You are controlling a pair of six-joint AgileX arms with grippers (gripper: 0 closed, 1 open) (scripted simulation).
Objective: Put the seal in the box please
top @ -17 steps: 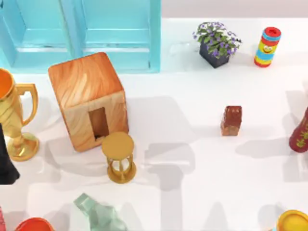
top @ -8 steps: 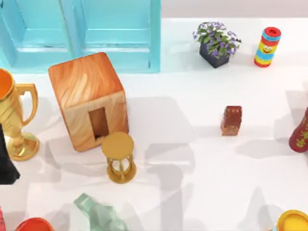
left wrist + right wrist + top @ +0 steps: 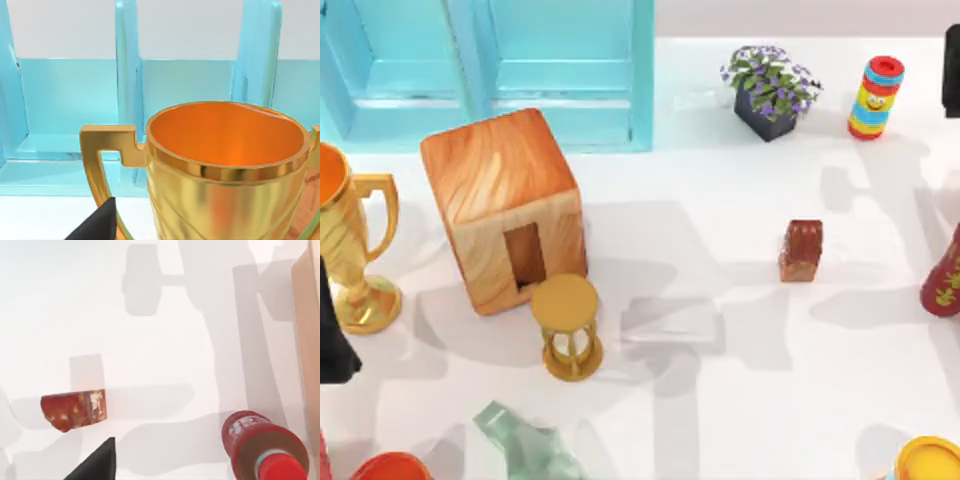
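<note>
The seal (image 3: 801, 250), a small reddish-brown mottled block, stands upright on the white table right of centre, with nothing touching it. In the right wrist view the seal (image 3: 75, 411) lies a short way beyond a dark tip of my right gripper (image 3: 97, 465). My right arm (image 3: 952, 70) shows as a dark piece at the far right edge, well behind the seal. The box (image 3: 505, 205), a large wood-grain cube, sits at the left with its dark slot (image 3: 525, 255) facing the front. My left arm (image 3: 332, 335) is parked at the left edge beside a gold trophy.
A gold trophy (image 3: 355, 250) and a gold hourglass (image 3: 567, 325) flank the box. A blue cabinet (image 3: 490, 70) stands behind it. A flower pot (image 3: 772, 90) and a striped toy (image 3: 876, 97) are at the back right. A dark-red vase (image 3: 945, 280) stands right of the seal.
My right arm has come into the top view at the far right edge, and its shadows have shifted across the table. Seal, box and left arm have not moved.
</note>
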